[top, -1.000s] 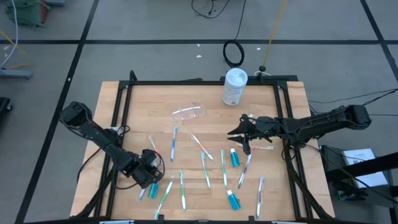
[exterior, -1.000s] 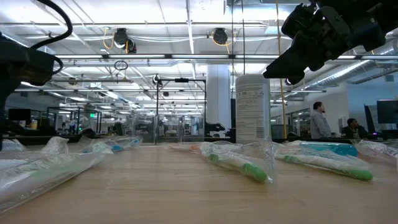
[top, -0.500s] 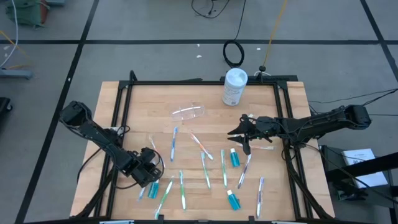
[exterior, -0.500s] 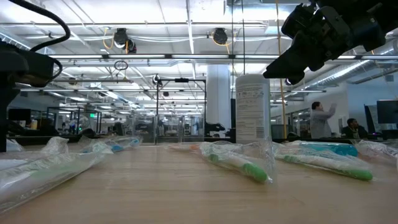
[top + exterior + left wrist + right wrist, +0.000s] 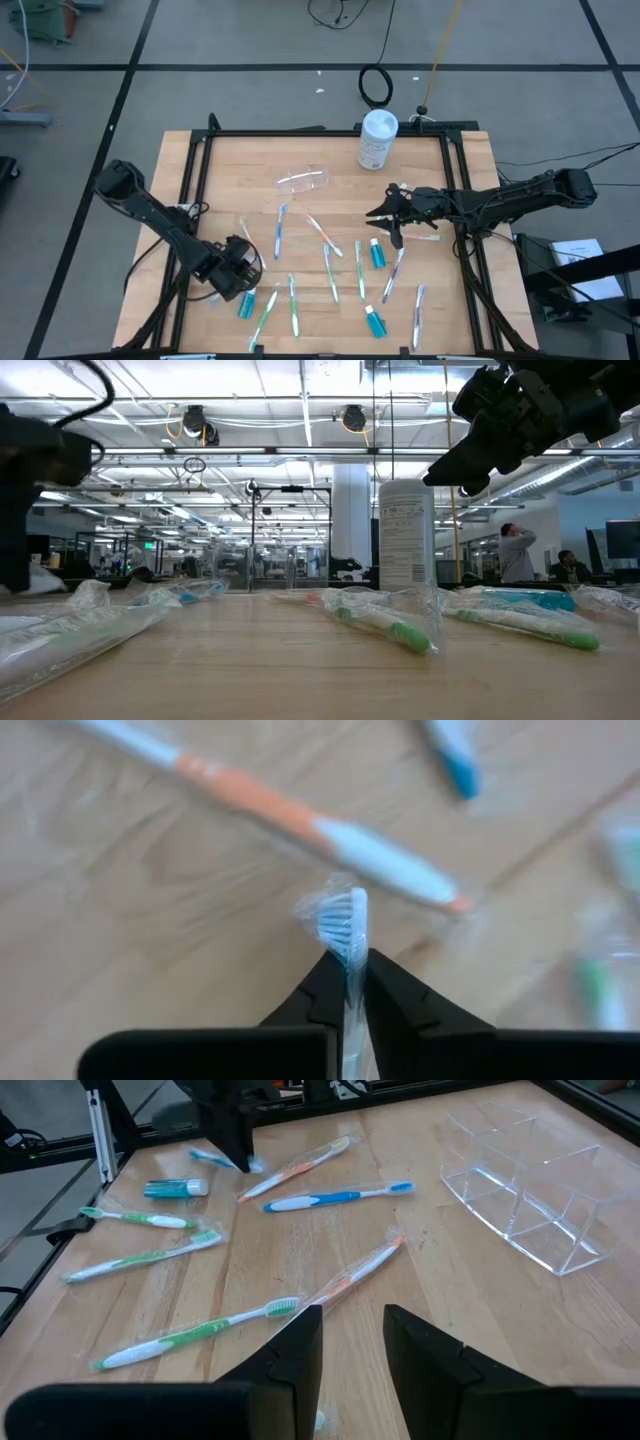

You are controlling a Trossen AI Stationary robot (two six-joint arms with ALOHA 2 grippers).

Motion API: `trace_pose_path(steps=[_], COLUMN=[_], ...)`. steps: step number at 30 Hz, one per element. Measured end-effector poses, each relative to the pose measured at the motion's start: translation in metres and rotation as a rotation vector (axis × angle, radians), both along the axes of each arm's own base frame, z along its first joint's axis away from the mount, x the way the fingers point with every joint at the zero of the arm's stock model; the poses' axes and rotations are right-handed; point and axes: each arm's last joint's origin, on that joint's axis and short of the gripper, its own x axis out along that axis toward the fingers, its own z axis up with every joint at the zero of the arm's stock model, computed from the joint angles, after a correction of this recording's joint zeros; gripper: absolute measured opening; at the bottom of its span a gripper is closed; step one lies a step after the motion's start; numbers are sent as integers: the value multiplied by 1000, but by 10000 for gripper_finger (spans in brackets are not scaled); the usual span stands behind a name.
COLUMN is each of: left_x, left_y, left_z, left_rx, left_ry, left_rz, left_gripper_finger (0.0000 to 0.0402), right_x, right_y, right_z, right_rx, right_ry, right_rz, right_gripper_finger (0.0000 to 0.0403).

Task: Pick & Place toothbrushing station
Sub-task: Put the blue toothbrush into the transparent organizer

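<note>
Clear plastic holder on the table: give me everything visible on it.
The clear plastic holder looks like transparent rigid plastic, boxy, with dividing walls forming several open compartments. It stands upright on the wooden table, toward the far middle, near the white canister. Nothing shows inside it. No toothbrush or tool touches it.

Your left arm reached low over the near left part of the desk, its pincer (image 5: 243, 282) clamped tight on something thin. Your right arm stretched in from the right, its pincer (image 5: 385, 217) raised, fingers (image 5: 300, 1342) a little apart, gripping nothing.
</note>
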Motion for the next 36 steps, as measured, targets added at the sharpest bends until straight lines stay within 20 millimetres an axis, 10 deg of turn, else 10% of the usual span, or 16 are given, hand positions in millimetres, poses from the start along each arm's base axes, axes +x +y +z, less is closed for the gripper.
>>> trace_pose_path(steps=[8, 17, 29, 36], left_x=[8, 31, 82, 118], left_y=[2, 18, 88, 122], left_z=[55, 123, 118, 116], left_rx=[185, 921, 1082, 1023], left_ry=[-264, -681, -438, -423], left_rz=[-45, 189, 375, 207], left_gripper_finger=[20, 16, 33, 34], right_x=[0, 0, 1, 1], right_y=[0, 0, 0, 0], right_z=[0, 0, 3, 3], right_rx=[0, 0, 1, 1], right_ry=[0, 0, -33, -37], right_rz=[0, 0, 0, 0], right_gripper_finger=[100, 100, 100, 100])
